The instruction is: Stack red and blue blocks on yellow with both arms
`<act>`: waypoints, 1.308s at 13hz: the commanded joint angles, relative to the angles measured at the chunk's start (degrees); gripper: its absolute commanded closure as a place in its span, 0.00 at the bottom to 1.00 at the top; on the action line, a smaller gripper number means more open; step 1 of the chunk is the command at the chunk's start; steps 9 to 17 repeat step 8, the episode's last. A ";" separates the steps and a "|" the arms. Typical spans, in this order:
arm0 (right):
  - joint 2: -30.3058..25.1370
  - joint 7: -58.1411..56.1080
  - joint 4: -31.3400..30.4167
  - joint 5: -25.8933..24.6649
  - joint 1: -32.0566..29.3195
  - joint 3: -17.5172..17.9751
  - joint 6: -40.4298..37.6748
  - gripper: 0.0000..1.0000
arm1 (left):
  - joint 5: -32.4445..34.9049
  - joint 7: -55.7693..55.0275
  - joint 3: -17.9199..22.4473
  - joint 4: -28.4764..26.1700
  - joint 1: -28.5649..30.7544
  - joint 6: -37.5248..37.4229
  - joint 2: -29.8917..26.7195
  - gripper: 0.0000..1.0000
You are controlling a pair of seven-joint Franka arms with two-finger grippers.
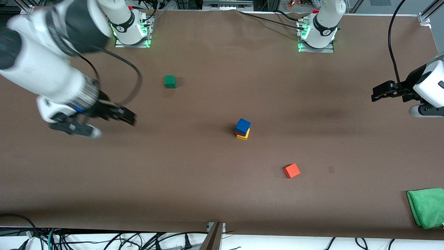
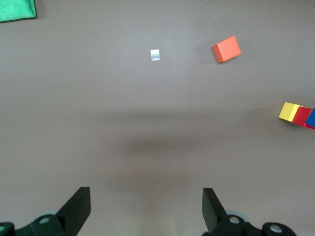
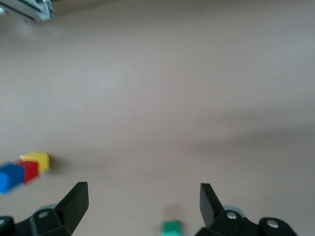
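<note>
A stack of three cubes stands mid-table: the yellow cube [image 1: 243, 135] at the bottom, the red cube [image 1: 237, 133] on it, almost hidden, and the blue cube [image 1: 242, 126] on top. The left wrist view shows the yellow [image 2: 287, 111], red [image 2: 300, 115] and blue [image 2: 311, 118] cubes in the stack. So does the right wrist view, with yellow [image 3: 41, 160], red [image 3: 29, 170] and blue [image 3: 10, 177]. My right gripper [image 1: 130, 117] is open and empty, over the table toward the right arm's end. My left gripper [image 1: 376, 94] is open and empty, over the left arm's end.
A green cube [image 1: 170, 81] lies nearer the robots' bases, toward the right arm's end. An orange-red cube [image 1: 291, 171] lies nearer the front camera than the stack. A green cloth [image 1: 427, 207] lies at the front corner at the left arm's end.
</note>
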 commanded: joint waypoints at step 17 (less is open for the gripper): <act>-15.85 -9.54 -16.32 -6.87 -9.65 7.41 1.77 0.00 | -0.75 -2.00 -0.02 -0.72 0.15 0.64 -0.82 0.00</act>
